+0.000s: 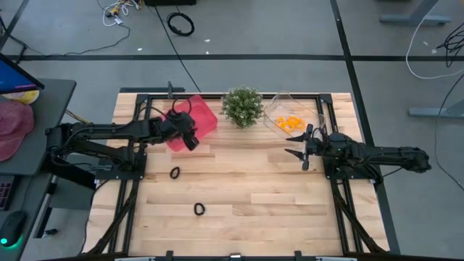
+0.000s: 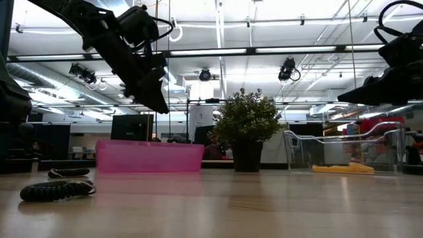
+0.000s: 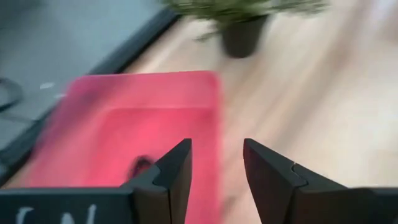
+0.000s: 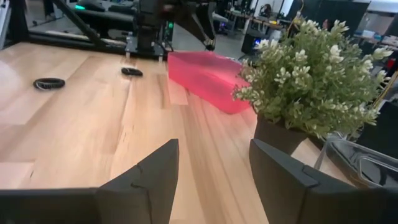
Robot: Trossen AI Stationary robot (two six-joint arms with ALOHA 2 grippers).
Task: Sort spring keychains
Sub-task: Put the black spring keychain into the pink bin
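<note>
Two black spring keychains lie flat on the wood: one (image 1: 175, 172) left of centre, one (image 1: 199, 209) nearer the near edge; the low view shows them too (image 2: 58, 190) (image 2: 69, 172). Orange spring keychains (image 1: 290, 123) lie in the clear bin (image 1: 274, 106). A dark shape (image 3: 142, 165), maybe another black keychain, lies inside the pink bin (image 1: 204, 116). My left gripper (image 1: 192, 142) hovers open above the pink bin's near edge (image 3: 217, 163). My right gripper (image 1: 303, 156) hangs open in the air, just near-side of the clear bin (image 4: 214, 163).
A potted plant (image 1: 242, 106) stands between the two bins at the far side of the table. Bare wood spreads across the centre and near half of the table (image 1: 254, 196). Black frame rails run along the table's left and right sides.
</note>
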